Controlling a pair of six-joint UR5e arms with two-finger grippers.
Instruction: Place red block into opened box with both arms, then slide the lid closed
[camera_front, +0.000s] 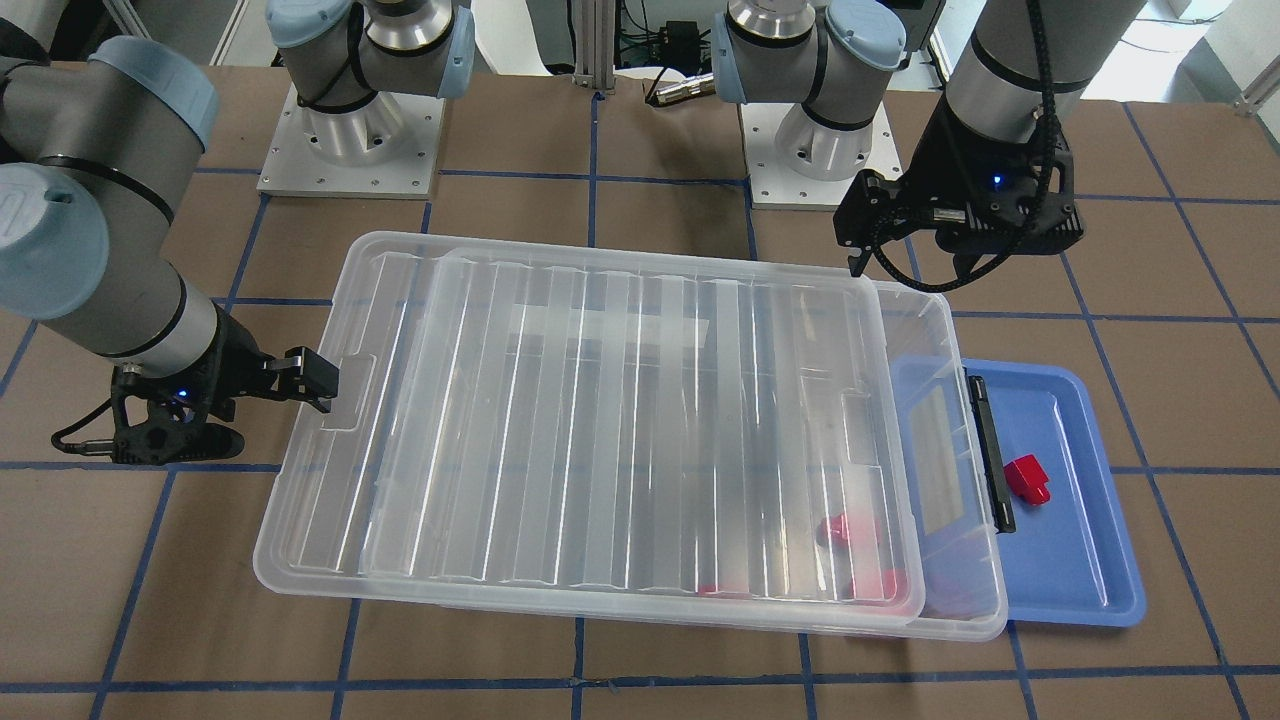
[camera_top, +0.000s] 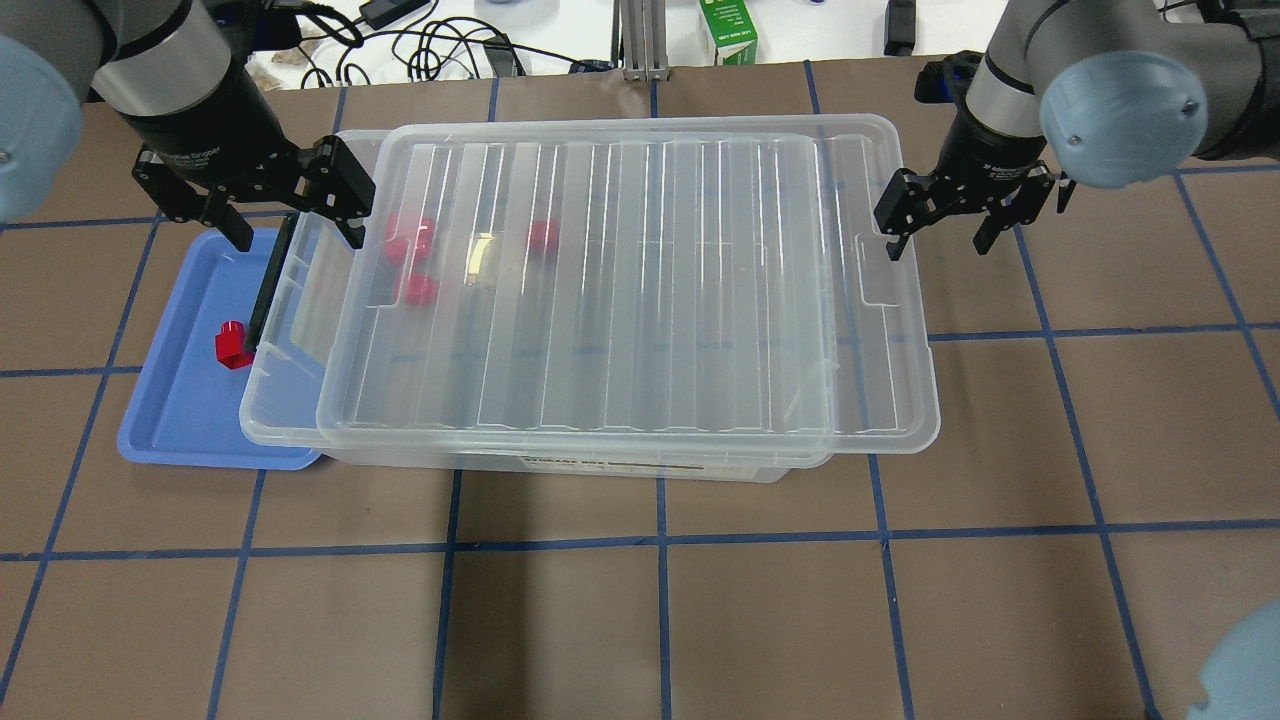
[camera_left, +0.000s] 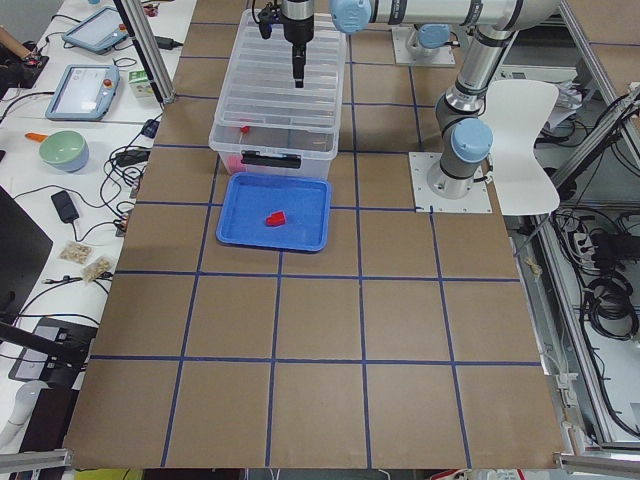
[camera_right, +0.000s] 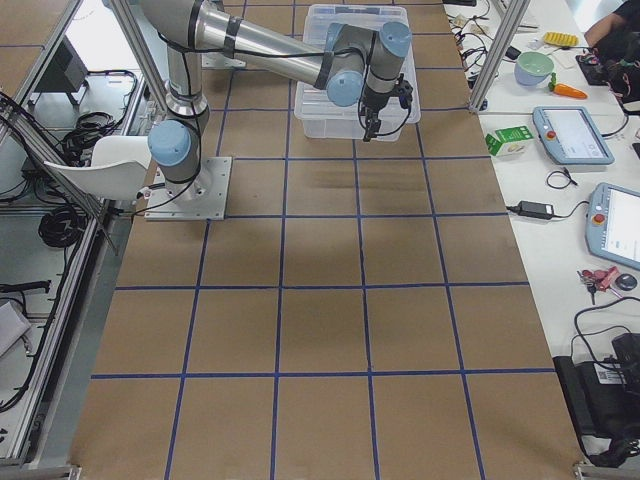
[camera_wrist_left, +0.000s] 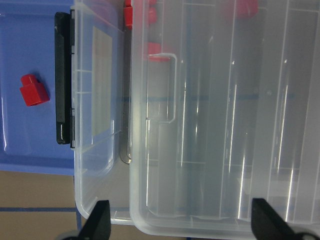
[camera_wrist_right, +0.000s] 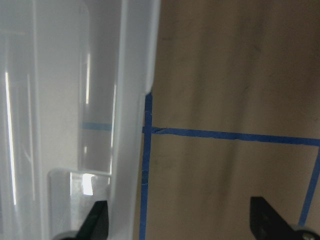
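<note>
Spanning the scene, tabletop (camera_top: 700, 600): matte brown panels, divided into squares by blue tape lines.
Arms: silver-grey jointed tubes with light blue caps. The left arm (camera_top: 170, 60) reaches in over the box's barred end and the right arm (camera_top: 1110, 100) over the opposite end.
Box (camera_top: 420, 465): clear, glossy, shallow bin with rounded corners, lying lengthwise mid-tabletop, with a black bar (camera_top: 268, 285) on its left short end.
Lid (camera_top: 640, 290): clear ribbed sheet with a raised rim and a tab at each short end. It lies on the box, offset toward the robot's right and overhanging that end. It covers most of the opening, leaving only a narrow strip by the bar uncovered.
Tray (camera_top: 180, 400): smooth blue plastic, just beside the barred end. In the overhead view the box's rim overlaps its edge.
Left end effector (camera_top: 295, 215): black, jaws spread wide, empty, above the uncovered strip.
Right end effector (camera_top: 940, 225): black, jaws apart, empty. One finger is over the lid's end rim and the other over bare tabletop; whether it touches the lid, I cannot tell.
Red block (camera_top: 232, 345): bright, glossy, with a narrower stub, lying alone on the tray near the bar, outside the box.
Other blocks (camera_top: 412, 238): at least three alike, inside the box, blurred through the lid.
</note>
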